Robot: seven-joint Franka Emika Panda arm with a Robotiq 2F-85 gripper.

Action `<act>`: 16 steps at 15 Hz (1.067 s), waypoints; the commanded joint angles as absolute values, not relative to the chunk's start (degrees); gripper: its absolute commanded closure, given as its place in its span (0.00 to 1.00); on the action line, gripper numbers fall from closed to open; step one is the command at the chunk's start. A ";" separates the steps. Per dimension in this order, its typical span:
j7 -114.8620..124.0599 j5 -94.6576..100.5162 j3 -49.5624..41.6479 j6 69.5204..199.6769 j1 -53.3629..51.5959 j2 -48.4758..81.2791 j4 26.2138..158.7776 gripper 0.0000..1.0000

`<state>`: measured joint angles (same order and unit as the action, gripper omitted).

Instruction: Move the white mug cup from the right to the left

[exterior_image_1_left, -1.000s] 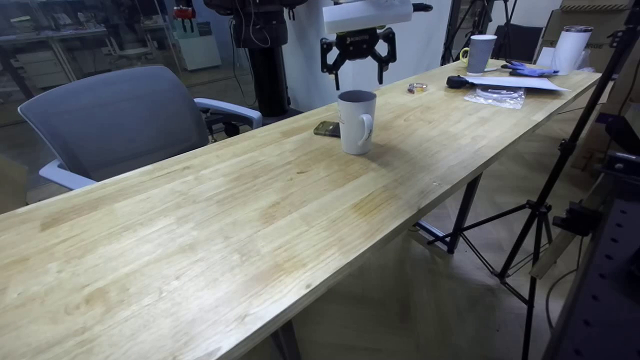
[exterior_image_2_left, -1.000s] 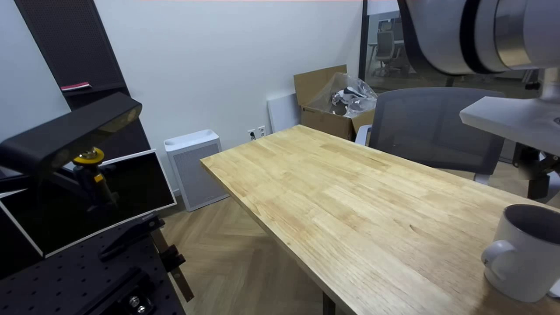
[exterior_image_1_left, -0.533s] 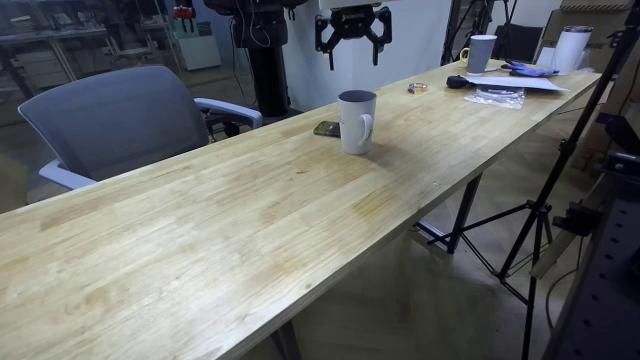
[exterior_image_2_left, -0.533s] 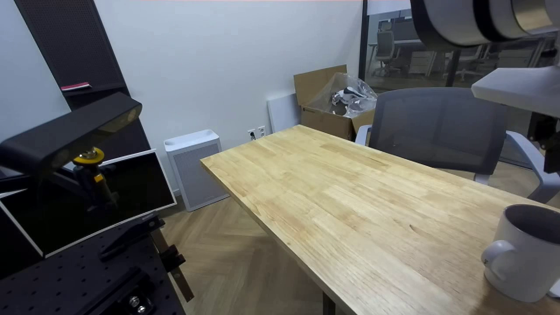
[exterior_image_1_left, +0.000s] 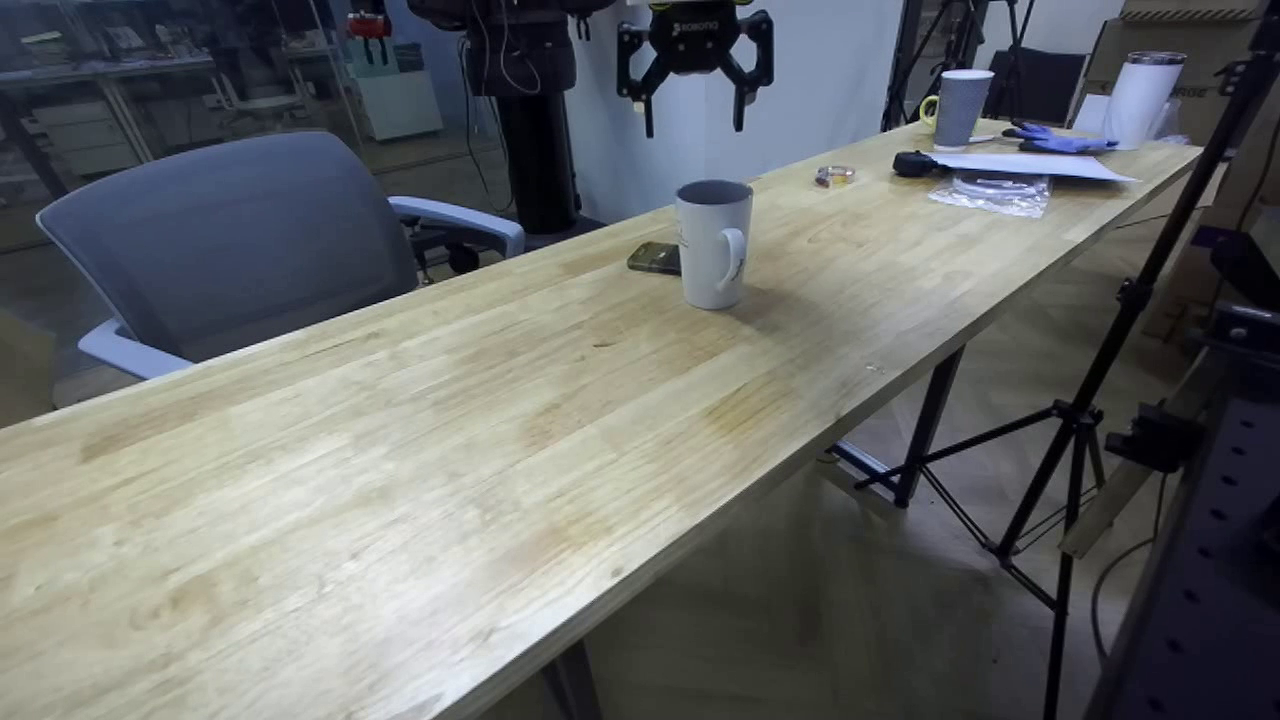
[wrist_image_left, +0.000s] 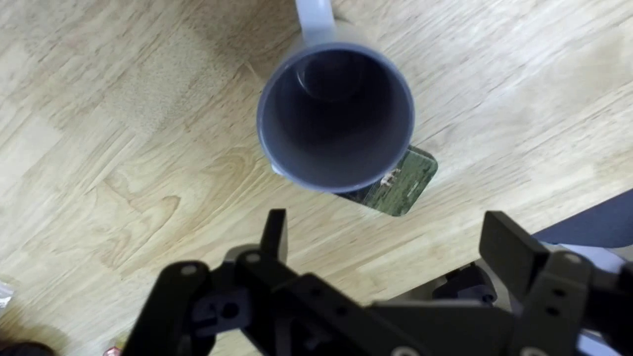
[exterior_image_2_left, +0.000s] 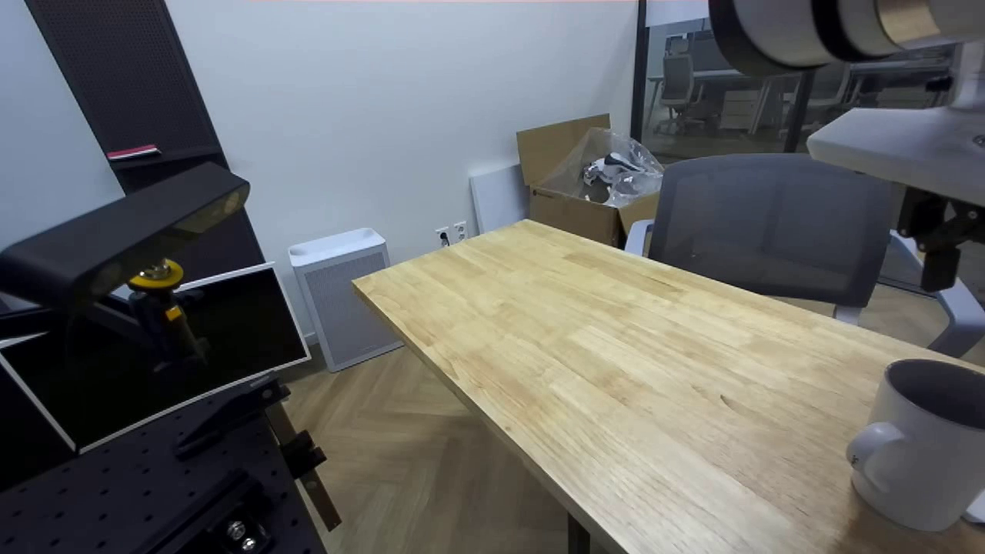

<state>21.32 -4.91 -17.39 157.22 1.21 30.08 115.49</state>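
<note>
Tall white cylindrical handled mug [exterior_image_1_left: 708, 250]: upright on the pale wooden tabletop [exterior_image_1_left: 400, 430], ungripped. Black two-fingered pincer [exterior_image_1_left: 694, 122]: higher, clear of the mug, jaws standing apart, nothing between them. Step judged: likely pre-grasp; next move calls for centring over the mug, then descending.

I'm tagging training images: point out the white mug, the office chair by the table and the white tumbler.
White mug [exterior_image_1_left: 703, 255], in an exterior view: outer wall.
Office chair [exterior_image_2_left: 773, 231], in an exterior view: mesh backrest.
White tumbler [exterior_image_1_left: 1142, 102], in an exterior view: body.
</note>
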 commanded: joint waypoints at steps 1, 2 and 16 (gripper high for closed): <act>19.55 -6.18 -13.62 155.42 3.62 29.02 116.81 0.00; 19.11 -6.48 -12.91 155.07 4.06 29.13 116.87 0.00; 10.72 -9.79 -8.47 154.38 10.61 33.38 115.17 0.00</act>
